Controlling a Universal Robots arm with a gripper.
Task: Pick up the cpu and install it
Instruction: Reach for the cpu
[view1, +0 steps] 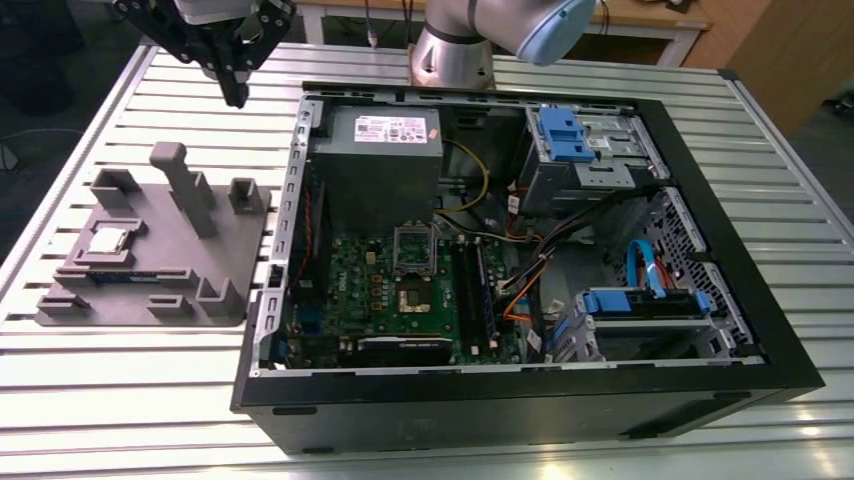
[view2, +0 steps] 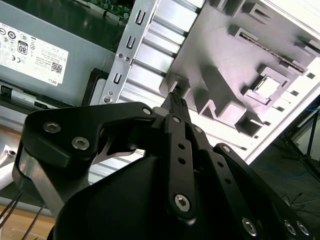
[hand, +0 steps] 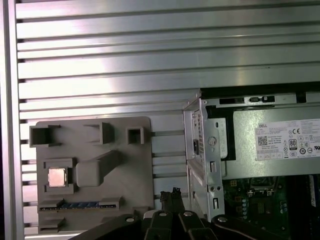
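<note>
Silver chip in its grey holder, gripper well apart from it.

Exterior view: the cpu (view1: 107, 241) lies flat in a pocket of the fixture plate (view1: 227, 275), to the exterior view's left of the open computer case (view1: 534, 400). The gripper (view1: 238, 92) hangs above the table (view1: 134, 400), fingers pressed together and holding nothing. Second wrist view: the gripper (view2: 176, 100) points toward the plate, with the cpu (view2: 267, 87) beyond it. First wrist view: the cpu (hand: 56, 177) sits in its square recess, apart from the gripper (hand: 170, 195). The step is judged to be the approach. Doing it well calls for centring over the chip, spreading the fingers wider than its edges, and descending square, clear of the tall post (view1: 187, 195).
</note>
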